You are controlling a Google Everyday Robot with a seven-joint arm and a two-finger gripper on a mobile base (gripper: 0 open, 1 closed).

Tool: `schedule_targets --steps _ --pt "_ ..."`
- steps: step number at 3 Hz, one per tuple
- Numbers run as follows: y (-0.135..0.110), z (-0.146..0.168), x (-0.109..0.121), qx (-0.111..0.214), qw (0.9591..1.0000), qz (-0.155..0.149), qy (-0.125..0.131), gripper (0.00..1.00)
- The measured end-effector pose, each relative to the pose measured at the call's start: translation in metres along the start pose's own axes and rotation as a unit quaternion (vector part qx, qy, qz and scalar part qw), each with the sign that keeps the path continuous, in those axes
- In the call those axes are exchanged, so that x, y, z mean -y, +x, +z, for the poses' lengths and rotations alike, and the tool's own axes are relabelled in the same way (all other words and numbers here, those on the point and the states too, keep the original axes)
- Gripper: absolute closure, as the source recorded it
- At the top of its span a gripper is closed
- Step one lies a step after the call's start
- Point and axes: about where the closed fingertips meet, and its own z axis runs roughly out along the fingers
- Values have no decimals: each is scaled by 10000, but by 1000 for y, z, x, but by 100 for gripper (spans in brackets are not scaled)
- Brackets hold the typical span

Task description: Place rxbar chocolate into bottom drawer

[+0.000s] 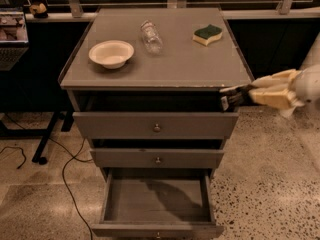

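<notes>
The rxbar chocolate (233, 97) is a small black bar with a white patch at its lower left end. My gripper (248, 94) comes in from the right with cream fingers (270, 92) and is shut on the bar. It holds the bar in the air at the cabinet's front right corner, just below the top's edge and beside the top drawer's right end. The bottom drawer (155, 201) is pulled open far below and to the left. Its grey floor is bare.
On the grey cabinet top (190, 64) stand a white bowl (111, 53), a clear glass lying on its side (151, 36) and a green-and-yellow sponge (208, 34). The top drawer (156, 126) and middle drawer (157, 159) stick out slightly. A cable (65, 169) runs across the speckled floor at left.
</notes>
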Motion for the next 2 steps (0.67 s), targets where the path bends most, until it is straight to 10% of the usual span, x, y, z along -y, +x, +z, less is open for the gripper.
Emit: schedule_targets --steps 2 --pt "138 112 -79 -657 9866 950 -1155 100"
